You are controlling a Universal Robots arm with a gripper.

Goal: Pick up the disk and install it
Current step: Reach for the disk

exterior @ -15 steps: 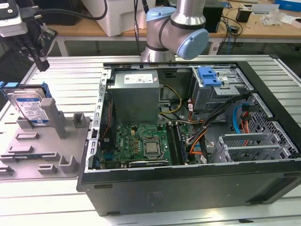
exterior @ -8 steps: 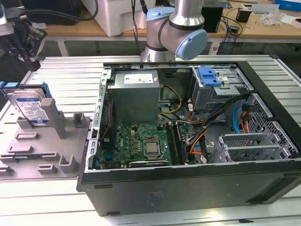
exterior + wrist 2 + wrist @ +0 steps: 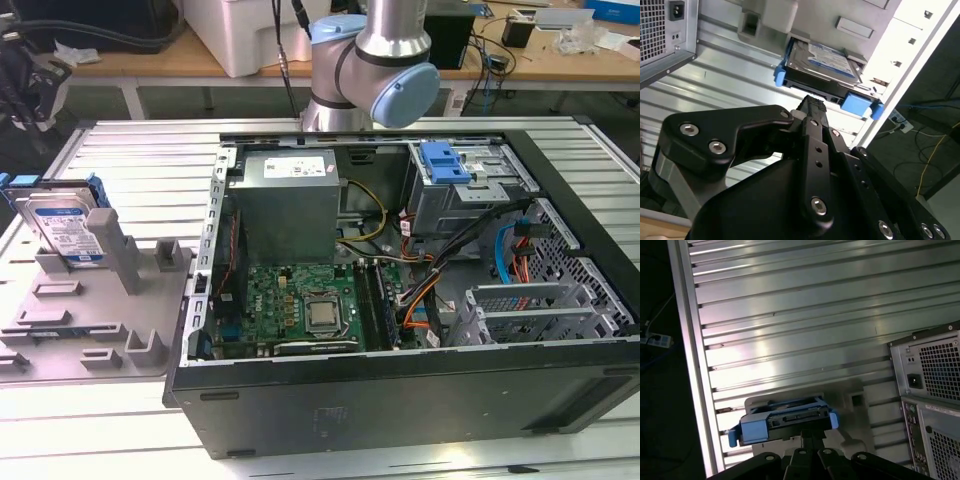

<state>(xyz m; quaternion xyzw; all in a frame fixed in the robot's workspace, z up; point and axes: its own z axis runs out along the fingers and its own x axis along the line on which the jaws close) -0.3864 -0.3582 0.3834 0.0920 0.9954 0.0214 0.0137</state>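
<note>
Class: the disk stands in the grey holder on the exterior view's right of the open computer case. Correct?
No: the disk stands in the grey holder on the exterior view's left of the open computer case, as the exterior view shows.

Open room lies above the disk [image 3: 60,225]. A grey post [image 3: 116,246] stands just beside it, the case [image 3: 400,410] farther to the exterior view's right.
</note>
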